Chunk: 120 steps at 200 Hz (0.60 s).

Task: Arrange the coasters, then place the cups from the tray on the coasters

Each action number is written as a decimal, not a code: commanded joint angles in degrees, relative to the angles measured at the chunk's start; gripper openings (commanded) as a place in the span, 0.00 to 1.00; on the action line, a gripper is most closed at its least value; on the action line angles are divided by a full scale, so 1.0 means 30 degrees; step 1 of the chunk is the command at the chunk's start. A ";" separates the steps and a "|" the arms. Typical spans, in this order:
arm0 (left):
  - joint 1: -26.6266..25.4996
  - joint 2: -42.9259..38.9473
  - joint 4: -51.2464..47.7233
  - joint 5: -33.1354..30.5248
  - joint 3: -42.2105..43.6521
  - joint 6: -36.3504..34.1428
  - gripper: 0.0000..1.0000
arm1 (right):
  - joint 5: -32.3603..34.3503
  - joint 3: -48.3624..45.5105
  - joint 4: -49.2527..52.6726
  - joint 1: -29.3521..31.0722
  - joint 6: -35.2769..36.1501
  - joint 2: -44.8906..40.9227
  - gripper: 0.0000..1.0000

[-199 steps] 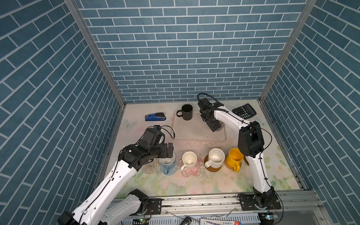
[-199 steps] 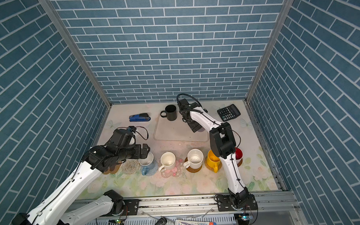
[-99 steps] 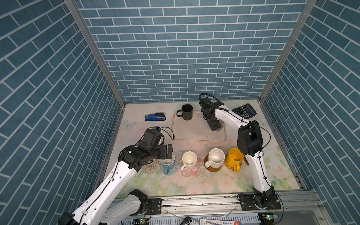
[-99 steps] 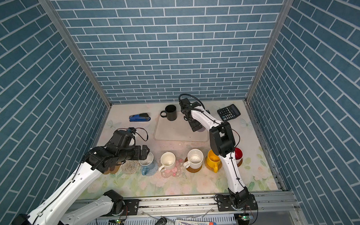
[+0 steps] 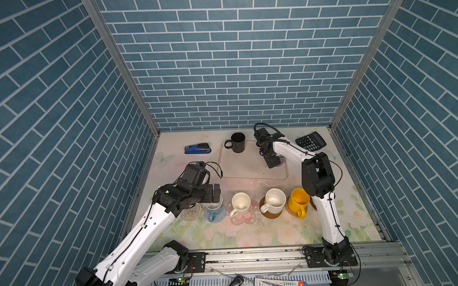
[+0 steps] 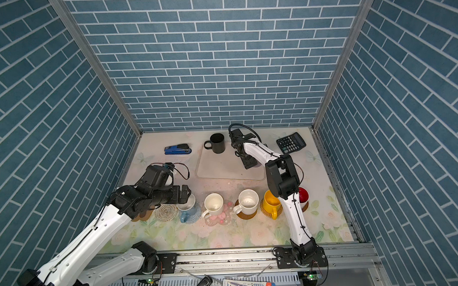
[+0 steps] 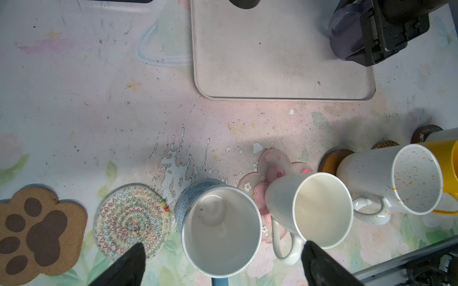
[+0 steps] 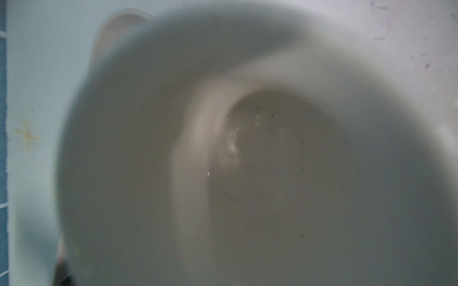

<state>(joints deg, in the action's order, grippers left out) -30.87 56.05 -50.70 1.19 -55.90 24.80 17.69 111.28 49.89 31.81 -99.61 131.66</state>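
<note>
The tray (image 5: pixel 249 167) lies at the back middle of the floral bench (image 5: pixel 252 234), with a black mug (image 5: pixel 237 143) upright in its far left corner. The right end effector (image 5: pixel 272 161) is lowered over a lavender mug (image 7: pixel 343 37) on the tray's right side. That mug's blurred pale inside fills the right wrist view, and whether the fingers have closed on it cannot be told. Nearer the robot, a row of coasters runs across the bench. From the left, a paw-shaped coaster (image 7: pixel 37 232) and a woven round coaster (image 7: pixel 131 222) are both bare. Next, a blue-grey coaster (image 5: pixel 221 216) carries a light blue mug (image 5: pixel 213 208), a pink flower coaster (image 5: pixel 247 219) a plain white mug (image 5: pixel 240 203), a brown disc coaster (image 5: pixel 271 215) a speckled white mug (image 5: pixel 275 199), and a rattan coaster (image 5: pixel 290 212) a yellow mug (image 5: pixel 298 200). In a top view, a red-lined mug (image 6: pixel 302 194) stands at the right end, partly behind the right arm. The left end effector (image 7: pixel 220 260) hangs above the light blue mug, its fingers (image 7: pixel 128 265) spread wide to either side of the rim and gripping nothing. A blue stapler (image 5: pixel 197 149) lies left of the tray and a calculator (image 5: pixel 311 141) to its right.
</note>
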 commanded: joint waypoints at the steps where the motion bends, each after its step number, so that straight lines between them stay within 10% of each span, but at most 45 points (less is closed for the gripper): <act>1: 0.0184 -0.0006 -0.0419 -0.0031 -0.0515 -0.0064 0.99 | 0.0440 -0.1056 -0.0090 -0.0058 -0.0236 -0.1066 0.78; 75: 0.0168 0.0686 -0.0036 -0.0046 -0.0701 0.0113 0.99 | 0.1013 -0.4325 -0.2724 -0.0051 0.2033 -0.3774 0.61; 120: 0.0181 0.1778 0.0660 -0.0017 -0.0957 0.0168 0.99 | 0.1001 -0.4797 -0.4028 0.0133 0.4427 -0.4522 0.72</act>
<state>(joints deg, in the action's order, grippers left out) -30.85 59.66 -49.93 1.19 -57.17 25.04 18.35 97.73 40.07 32.05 -91.68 120.29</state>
